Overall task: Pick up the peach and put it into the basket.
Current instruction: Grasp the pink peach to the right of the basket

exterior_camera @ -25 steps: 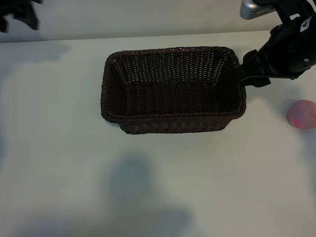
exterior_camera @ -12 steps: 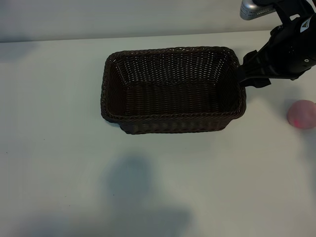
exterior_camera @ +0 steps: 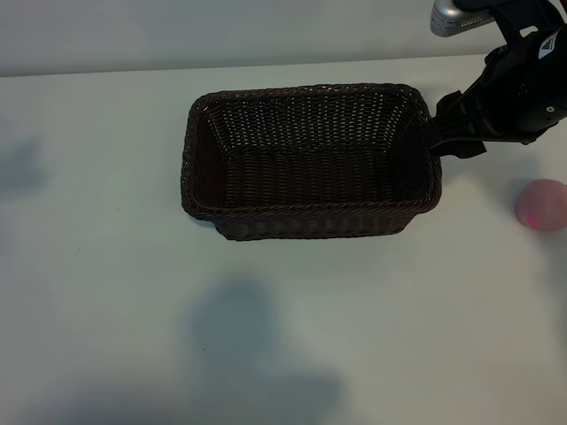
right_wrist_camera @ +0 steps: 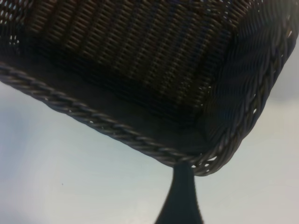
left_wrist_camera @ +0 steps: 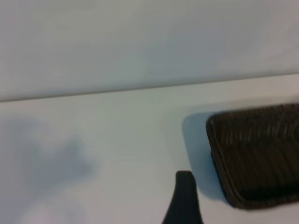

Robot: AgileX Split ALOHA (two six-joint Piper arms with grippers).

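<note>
Exterior view: the pale, matte surface carries a large rectangular dark brown woven wicker basket with a braided rim, standing near the middle and holding nothing. At the basket's right end hangs the black right gripper, its tip just over or beside the rim's corner; one dark finger shows in its own wrist view against that corner, and the fingers stand spread apart with nothing between them. The left gripper is out of the exterior view; its wrist view shows one finger above bare surface with the basket off to one side, likewise spread and empty. The small round pale pink peach, smooth with a rosier blush, rests on the surface at the far right edge, well apart from the basket and below the right arm. The task looks barely begun: reaching, grasping, carrying and dropping all remain.
</note>
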